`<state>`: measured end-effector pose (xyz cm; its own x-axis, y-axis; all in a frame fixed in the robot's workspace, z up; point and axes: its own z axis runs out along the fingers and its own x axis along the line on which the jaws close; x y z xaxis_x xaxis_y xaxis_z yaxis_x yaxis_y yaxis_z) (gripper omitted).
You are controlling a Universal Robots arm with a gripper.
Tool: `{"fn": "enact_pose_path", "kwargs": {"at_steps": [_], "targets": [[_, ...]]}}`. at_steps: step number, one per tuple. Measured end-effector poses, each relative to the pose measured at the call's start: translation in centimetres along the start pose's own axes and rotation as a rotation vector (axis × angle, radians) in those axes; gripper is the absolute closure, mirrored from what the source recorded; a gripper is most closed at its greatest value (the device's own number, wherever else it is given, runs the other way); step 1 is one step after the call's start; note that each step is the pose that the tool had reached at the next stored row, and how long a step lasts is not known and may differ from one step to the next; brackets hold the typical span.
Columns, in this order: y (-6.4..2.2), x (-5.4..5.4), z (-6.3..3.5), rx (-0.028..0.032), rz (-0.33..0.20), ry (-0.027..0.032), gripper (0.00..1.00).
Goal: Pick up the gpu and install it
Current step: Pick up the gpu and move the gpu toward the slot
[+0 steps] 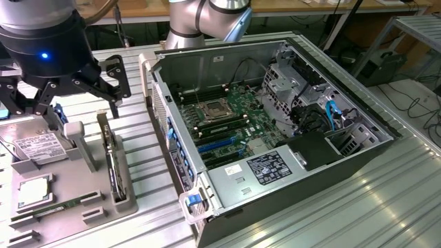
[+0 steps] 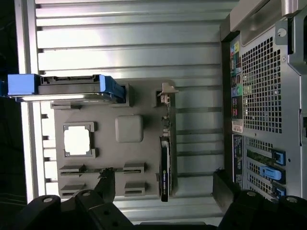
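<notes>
Obs., standing by the bench.

- Ribbed metal table (image 1: 358, 206): carries everything.
- Computer case (image 1: 276, 129): lies on its side with the panel off, so the board faces up. My guess is this lets an arm working from above reach the blue slots (image 1: 217, 144).
- Grey holder tray (image 1: 127, 204): just beside the case, on the exterior view's left. Each part has its own cradle, probably to fix the pick positions.
- Claw (image 1: 79, 111): spread wide and holding nothing. It hangs above the tray, and in the wrist view its fingers (image 2: 108, 184) stand to either side of the card's line.
- Gpu (image 1: 113, 165): stands on edge in its tray slot, not yet lifted. Upright, I judge, so the claw can straddle it.
- Hard drive (image 1: 38, 147): propped in its cradle, well clear of the card.
- Processor chip (image 1: 33, 192): flat in a square pocket.

Hard to make out:
- The card is edge-on, so its fan face cannot be seen.
- Its metal end bracket (image 2: 165, 91) is barely legible.
- The claw's body is cut off at the wrist view's edge.
- The memory stick (image 1: 55, 208) is faint.
</notes>
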<state>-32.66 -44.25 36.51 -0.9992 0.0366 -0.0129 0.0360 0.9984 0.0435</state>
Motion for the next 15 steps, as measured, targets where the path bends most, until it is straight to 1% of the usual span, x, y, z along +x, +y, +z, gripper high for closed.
{"fn": "enact_pose_path", "kwargs": {"at_steps": [1, 2, 3, 5, 10, 15], "targets": [[-0.01, 0.0, 0.17, 0.0001, -0.001, 0.0006, 0.09], [-0.02, 0.0, 0.25, 0.0023, -0.001, 0.0006, 0.09], [-0.02, 0.0, 0.3, 0.0063, -0.001, 0.0005, 0.09], [-0.03, 0.0, 0.5, 0.0099, -0.001, 0.0003, 0.09], [-0.06, 0.0, 1.28, 0.0122, -0.004, 0.0004, 0.09], [-0.11, 0.0, 2.41, 0.0124, -0.015, 0.0028, 0.09]]}}
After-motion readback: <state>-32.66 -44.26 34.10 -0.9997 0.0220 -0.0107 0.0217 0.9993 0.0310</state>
